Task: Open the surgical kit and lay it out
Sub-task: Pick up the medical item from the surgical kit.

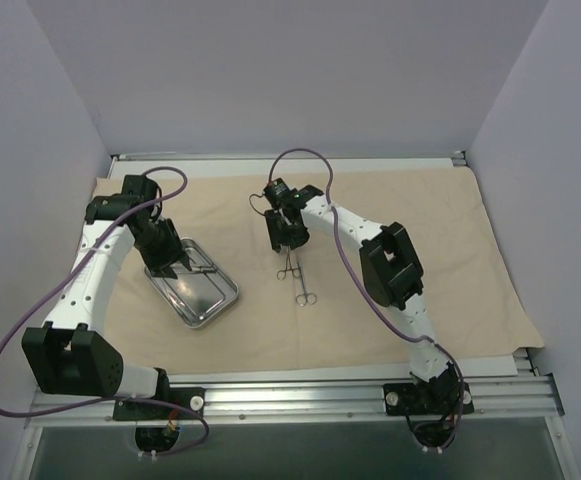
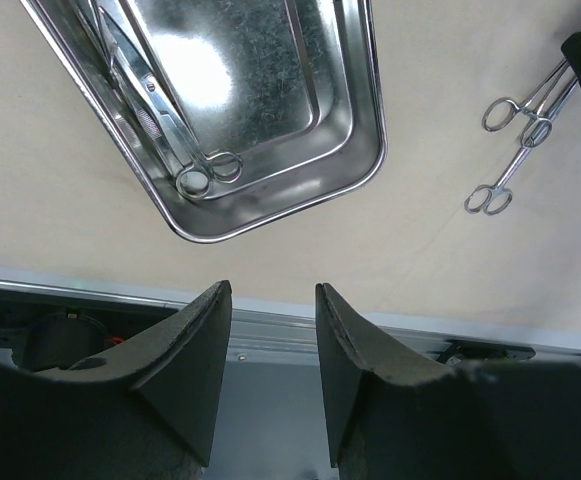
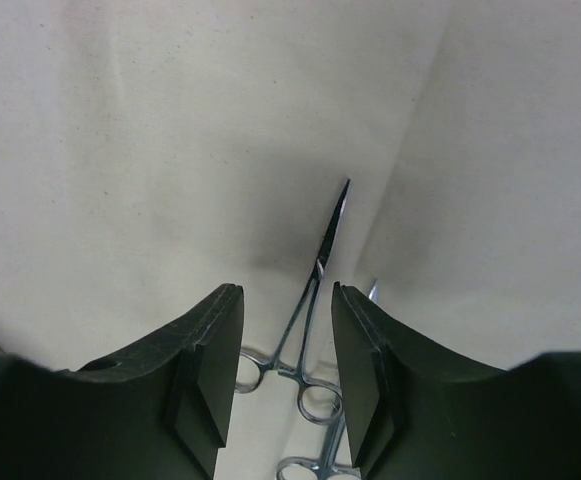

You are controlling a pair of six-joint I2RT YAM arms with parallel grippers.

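Note:
The beige cloth wrap (image 1: pixel 420 200) lies spread flat over the table. On its left part sits the shiny steel tray (image 1: pixel 232 292), with ring-handled instruments (image 2: pixel 155 105) still inside along one long wall (image 2: pixel 375 150). My left gripper (image 1: pixel 170 265) hovers over the tray's left end, open and empty (image 2: pixel 270 300). Two ring-handled forceps (image 1: pixel 290 266) (image 1: pixel 305 293) lie on the cloth at centre. My right gripper (image 1: pixel 288 243) hangs just above the upper forceps (image 3: pixel 320 270), open (image 3: pixel 282 300), the jaws standing apart on either side of it.
An aluminium rail (image 1: pixel 300 395) runs along the near table edge, also seen past the left fingers (image 2: pixel 390 335). White walls enclose the back and both sides. Purple cables (image 1: pixel 320 170) loop from both arms. A cloth fold crease (image 3: pixel 410 150) runs beside the forceps.

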